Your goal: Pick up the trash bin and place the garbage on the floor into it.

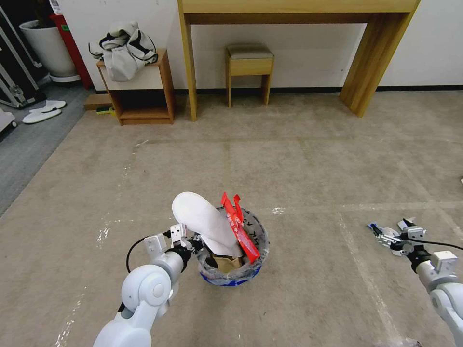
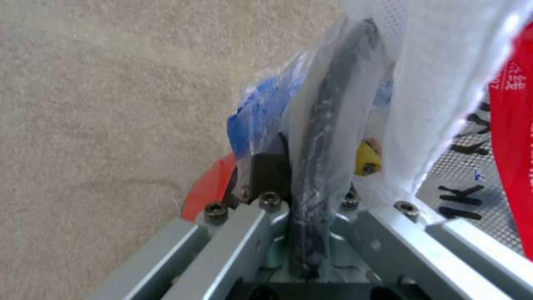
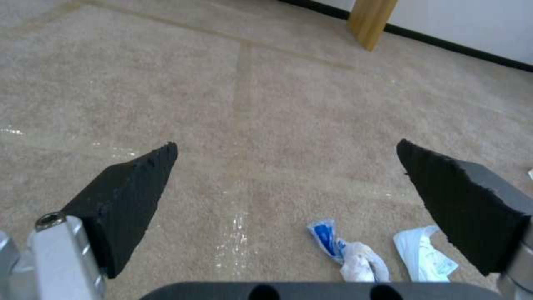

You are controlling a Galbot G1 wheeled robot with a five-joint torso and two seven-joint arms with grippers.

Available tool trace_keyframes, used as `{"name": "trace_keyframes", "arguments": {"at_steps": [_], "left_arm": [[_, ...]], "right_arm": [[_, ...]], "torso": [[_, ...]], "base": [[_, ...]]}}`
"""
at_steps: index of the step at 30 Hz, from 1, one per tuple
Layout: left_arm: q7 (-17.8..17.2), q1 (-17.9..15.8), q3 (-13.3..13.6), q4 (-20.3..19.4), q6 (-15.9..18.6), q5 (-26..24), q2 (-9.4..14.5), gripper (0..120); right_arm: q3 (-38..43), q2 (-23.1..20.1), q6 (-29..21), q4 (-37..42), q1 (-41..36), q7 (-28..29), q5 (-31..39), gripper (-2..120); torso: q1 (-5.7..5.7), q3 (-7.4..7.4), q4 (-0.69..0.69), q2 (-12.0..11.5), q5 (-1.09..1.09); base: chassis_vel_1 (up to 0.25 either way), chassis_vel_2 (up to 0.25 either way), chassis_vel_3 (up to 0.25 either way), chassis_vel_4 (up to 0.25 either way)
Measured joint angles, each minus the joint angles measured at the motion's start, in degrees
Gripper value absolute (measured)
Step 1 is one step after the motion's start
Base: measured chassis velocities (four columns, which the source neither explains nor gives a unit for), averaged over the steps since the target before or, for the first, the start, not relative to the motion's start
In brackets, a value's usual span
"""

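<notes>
The trash bin (image 1: pixel 233 277), a small round bucket with a blue band and a clear liner, stands on the carpet in front of me. A white slipper (image 1: pixel 205 221), a red wrapper (image 1: pixel 239 231) and a brown paper bag (image 1: pixel 227 263) stick out of it. My left gripper (image 1: pixel 193 241) is shut on the bin's near left rim; the left wrist view shows the left gripper (image 2: pixel 316 166) clamping the plastic-wrapped rim (image 2: pixel 322 125) beside the mesh bin wall (image 2: pixel 210 189). My right gripper (image 1: pixel 390 236) hangs open low at the right, over white-blue crumpled papers (image 3: pixel 355 256). The right gripper (image 3: pixel 283 146) has nothing between its pads.
Two more white slippers (image 1: pixel 43 111) lie far left on the grey floor. A wooden shelf (image 1: pixel 140 91) carrying a grey-white jacket (image 1: pixel 123 48), a stool (image 1: pixel 249 65) and a wooden desk (image 1: pixel 299 9) line the back wall. A white planter pot (image 1: pixel 48 46) stands at the back left.
</notes>
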Motion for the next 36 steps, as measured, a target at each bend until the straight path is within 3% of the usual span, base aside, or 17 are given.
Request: {"name": "trace_keyframes", "arguments": {"at_steps": [36], "left_arm": [[-0.23, 0.54, -0.04, -0.10, -0.05, -0.08, 0.17, 1]], "right_arm": [[0.72, 1.65, 1.49, -0.59, -1.64, -1.26, -1.40, 100]], "torso": [[0.00, 0.00, 0.00, 0.01, 0.00]], "base": [[0.000, 0.000, 0.000, 0.000]]}}
